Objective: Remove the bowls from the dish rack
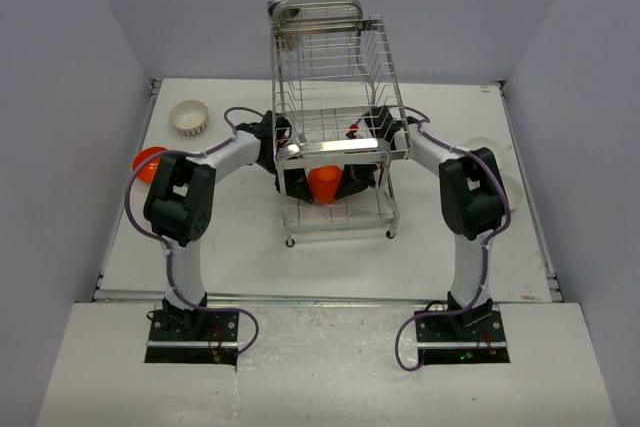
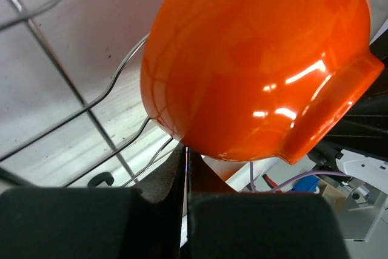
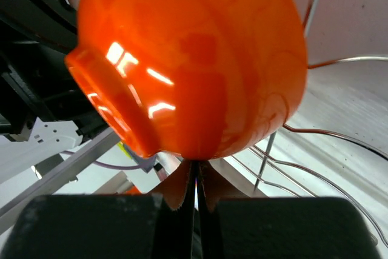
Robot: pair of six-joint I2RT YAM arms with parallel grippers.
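— How are your arms set?

— Both elbows are up. My left arm reaches in from the left and my right arm from the right. Both go into the lower tier of the rack, under its front bar.

— And the jaws?

— My left gripper is pinched almost closed. The rim of the orange bowl runs edge-on into the slit between the fingers. My right gripper clamps the same bowl from the other side. The bowl is tilted, in the middle of the lower tier, near side.

— What is hard to see?

— From above, the bars cover only part of my grippers. I cannot tell whether the bowl touches the wires. A second orange bowl sits on the table at the left, half behind my left elbow. A pale round shape just right of my right arm blends into the table. Something pale sits at the rack's top far-left corner; I cannot tell what it is.

— Other bowls?

— A ribbed bowl stands mouth up, far left on the table.
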